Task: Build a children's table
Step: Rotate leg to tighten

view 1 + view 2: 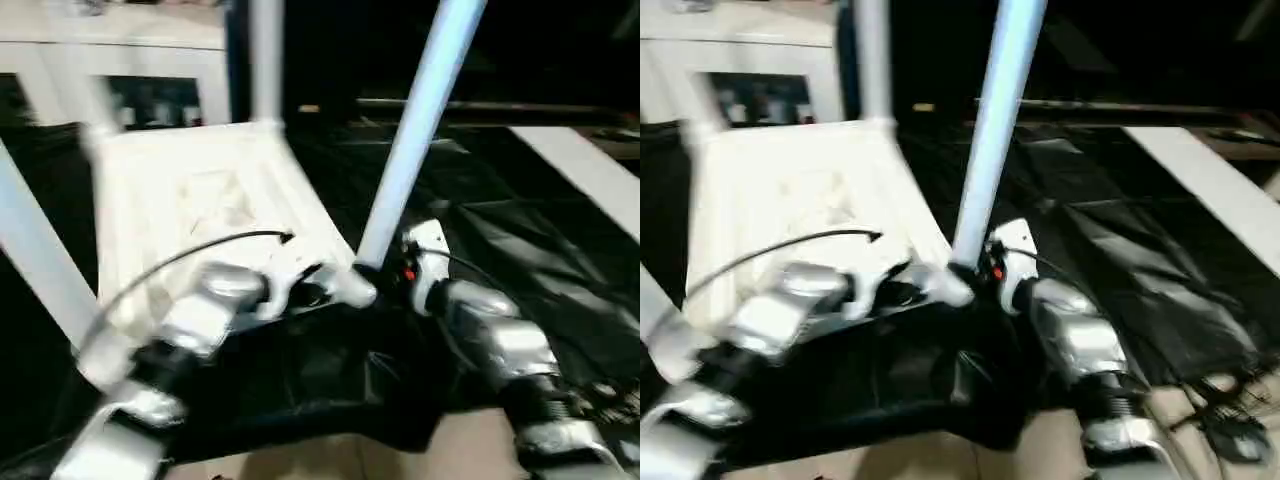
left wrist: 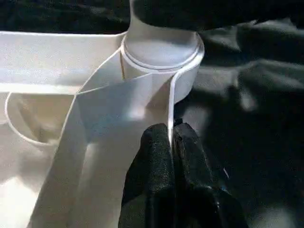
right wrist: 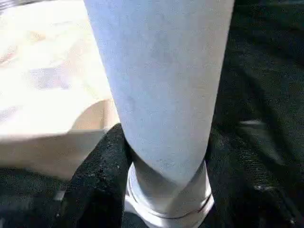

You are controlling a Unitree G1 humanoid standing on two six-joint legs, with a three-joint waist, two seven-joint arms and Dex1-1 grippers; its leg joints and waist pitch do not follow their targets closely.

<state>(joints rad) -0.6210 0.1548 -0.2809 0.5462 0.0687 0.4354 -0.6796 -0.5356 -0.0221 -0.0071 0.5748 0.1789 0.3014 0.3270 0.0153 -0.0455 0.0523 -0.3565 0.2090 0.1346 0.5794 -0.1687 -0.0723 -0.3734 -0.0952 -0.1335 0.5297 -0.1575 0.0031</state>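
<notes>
Four legs belong to this build; all four show standing in the upturned tabletop point(image 1: 200, 215), which lies underside up on the black-draped table point(image 1: 520, 240), ahead of the robot and to the left of centre.

Near corner: the near right leg point(image 1: 415, 130) stands in its round corner socket point(image 2: 161, 57) and leans to the right. The right pincer point(image 3: 156, 190) holds this leg just above the socket, one black finger on each side of the tube. The left pincer point(image 2: 170, 156) is pinched narrow on the thin upright rim of the tabletop, just beside the same socket, which steadies the part.

Judgement: this leg is entered but, given its lean, possibly not fully seated; it needs pressing home or straightening.

Left side: the left leg point(image 1: 35, 260) rises at the left edge.

Far side: the far leg point(image 1: 266, 60) stands upright at the far right corner. The far left corner is blurred, but the fourth leg shows there.

Remaining, as judged: confirm all legs, then turn the assembly upright.
</notes>
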